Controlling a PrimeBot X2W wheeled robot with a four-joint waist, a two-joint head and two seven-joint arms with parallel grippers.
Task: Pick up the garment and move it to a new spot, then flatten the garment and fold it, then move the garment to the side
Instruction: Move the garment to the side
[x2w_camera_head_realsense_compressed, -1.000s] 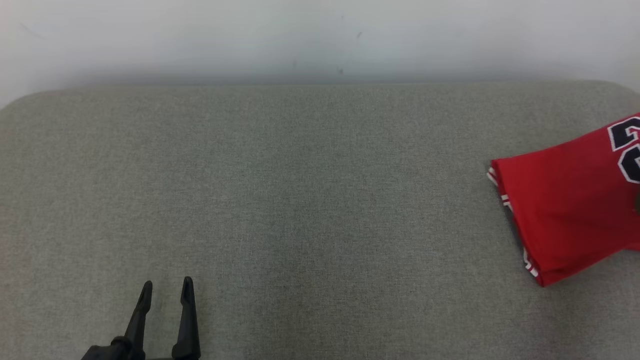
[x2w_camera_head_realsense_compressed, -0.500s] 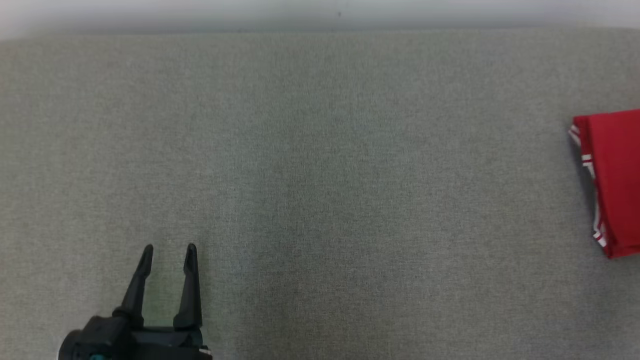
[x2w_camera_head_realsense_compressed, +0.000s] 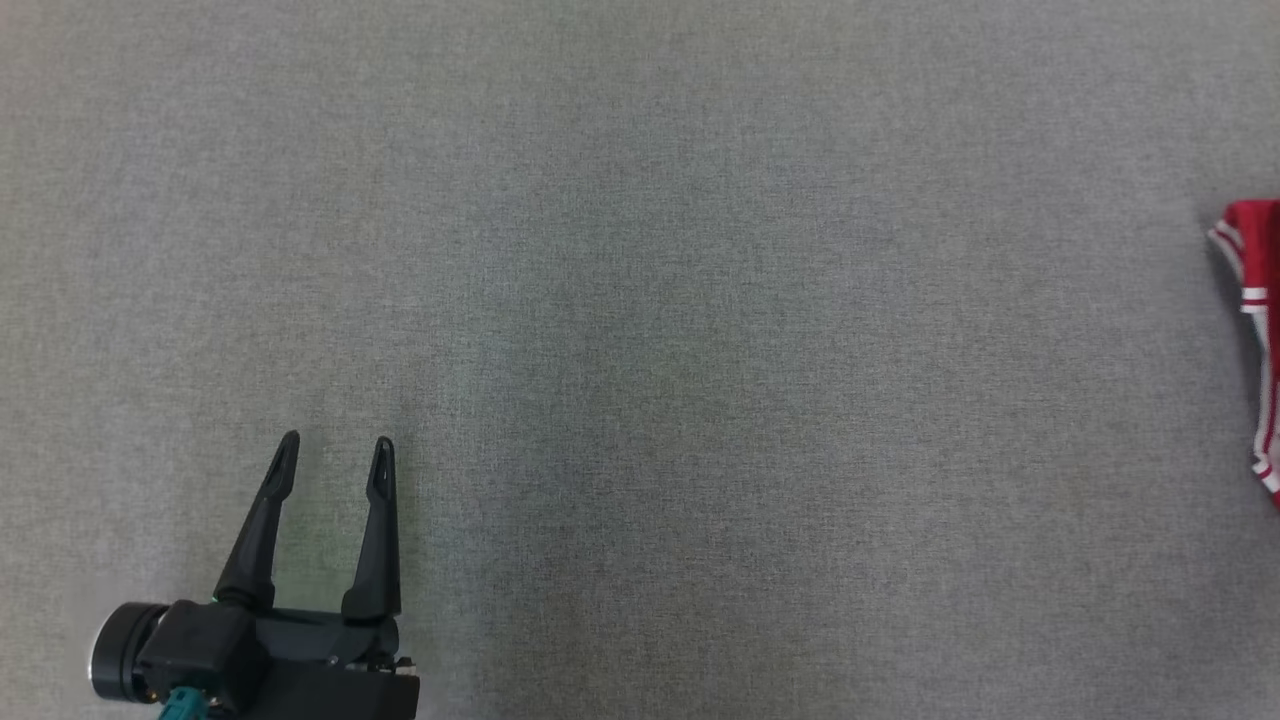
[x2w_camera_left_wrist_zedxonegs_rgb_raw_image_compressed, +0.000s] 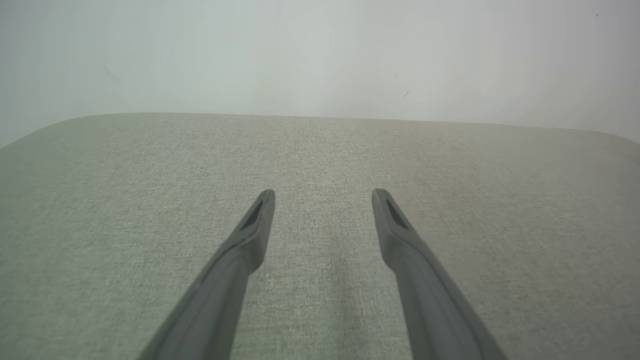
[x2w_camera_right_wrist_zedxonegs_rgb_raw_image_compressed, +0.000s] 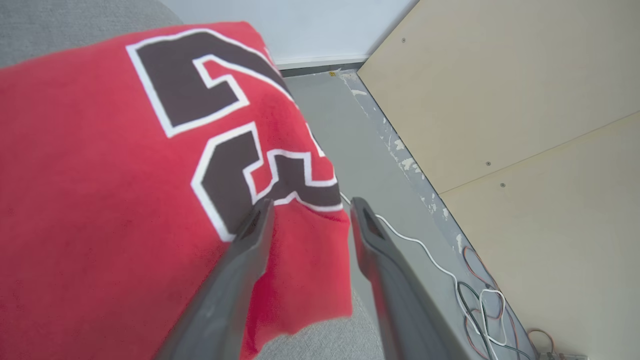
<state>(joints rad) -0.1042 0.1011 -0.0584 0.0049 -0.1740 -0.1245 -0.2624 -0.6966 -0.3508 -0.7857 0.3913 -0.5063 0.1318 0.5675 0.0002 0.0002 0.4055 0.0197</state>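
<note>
Folded red garment (x2w_camera_head_realsense_compressed: 1264, 250) at the far right margin of the grey fabric-covered surface (x2w_camera_head_realsense_compressed: 640, 300), cut off by the head view's right edge. Its visible edge, trimmed in red and white stripes, is turned to the left and runs from near to far; the long axis of the whole piece cannot be told. In the right wrist view the garment (x2w_camera_right_wrist_zedxonegs_rgb_raw_image_compressed: 100, 210) is seen with its dark, white-outlined numerals (x2w_camera_right_wrist_zedxonegs_rgb_raw_image_compressed: 225, 125) uppermost, one corner lying beside the floor (x2w_camera_right_wrist_zedxonegs_rgb_raw_image_compressed: 350, 130), where cables (x2w_camera_right_wrist_zedxonegs_rgb_raw_image_compressed: 480, 300) are spread below pale panels (x2w_camera_right_wrist_zedxonegs_rgb_raw_image_compressed: 525, 75). The right gripper (x2w_camera_right_wrist_zedxonegs_rgb_raw_image_compressed: 311, 204) is shown with fingers parted over that corner, nothing clamped between them. The left gripper (x2w_camera_head_realsense_compressed: 333, 445) is held fully spread and empty above the near left of the surface, fingers directed away toward the wall (x2w_camera_left_wrist_zedxonegs_rgb_raw_image_compressed: 320, 50).
</note>
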